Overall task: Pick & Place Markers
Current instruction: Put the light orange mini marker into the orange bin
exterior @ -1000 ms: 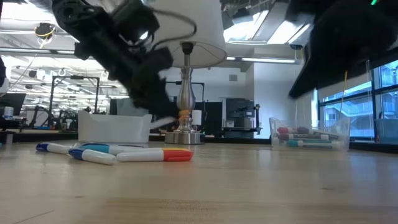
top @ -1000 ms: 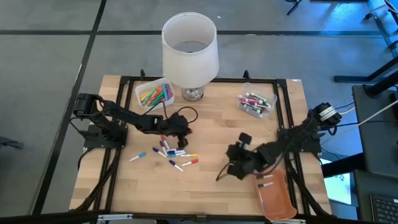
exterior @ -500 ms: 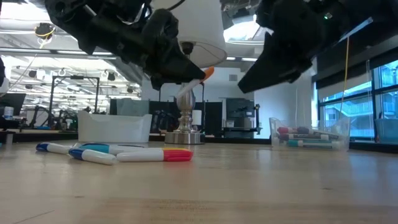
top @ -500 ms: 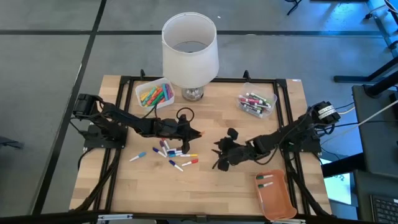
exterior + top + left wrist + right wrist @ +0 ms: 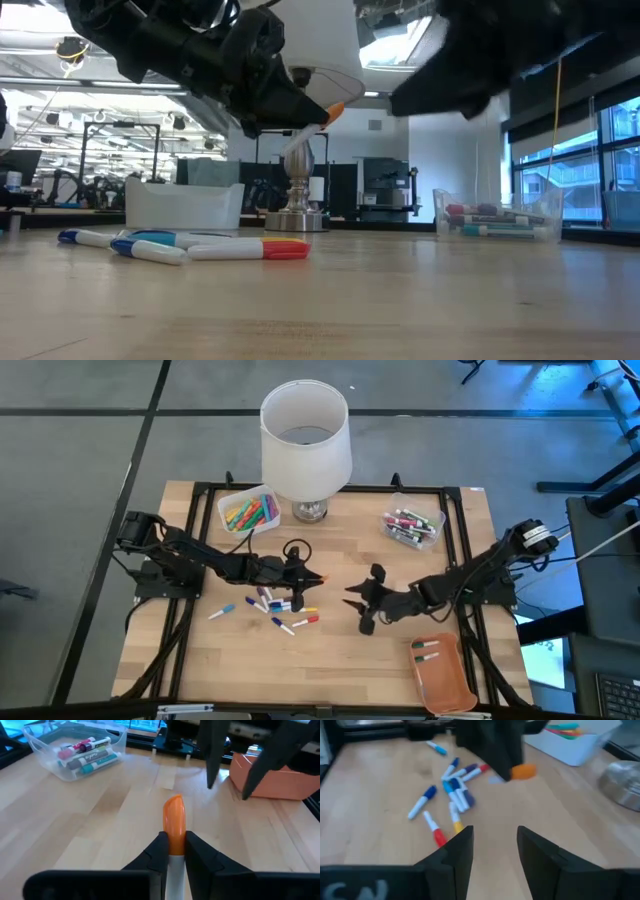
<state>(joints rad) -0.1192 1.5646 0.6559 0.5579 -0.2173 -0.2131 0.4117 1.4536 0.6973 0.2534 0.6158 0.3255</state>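
Left pincer [image 5: 316,577] is pinching a white-barrelled marker with an orange cap [image 5: 174,822], its two dark fingers [image 5: 156,854] pressed against the barrel just behind the cap. It hangs above the wooden bench [image 5: 330,660], in front of the white-shaded lamp with a silver base [image 5: 305,445]. The marker's long axis runs in line with the fingers, and the orange cap sticks out past the fingertips, pointing away from the left arm and toward the right pincer [image 5: 356,612]. In the low view the cap [image 5: 333,113] tilts slightly upward, clear of the bench surface.

Right pincer faces it across a small gap, its fingers [image 5: 458,851] spread apart with nothing between them. It too is off the bench, on the side of the lamp nearer the orange tray [image 5: 445,678].

Below and just in front of the left pincer lies a loose cluster of blue-, red- and yellow-capped white markers [image 5: 277,603], lying flat at mixed angles. Beside the lamp base, one bin holds bright markers [image 5: 250,512], and a clear bin [image 5: 412,525] on its other side holds more.
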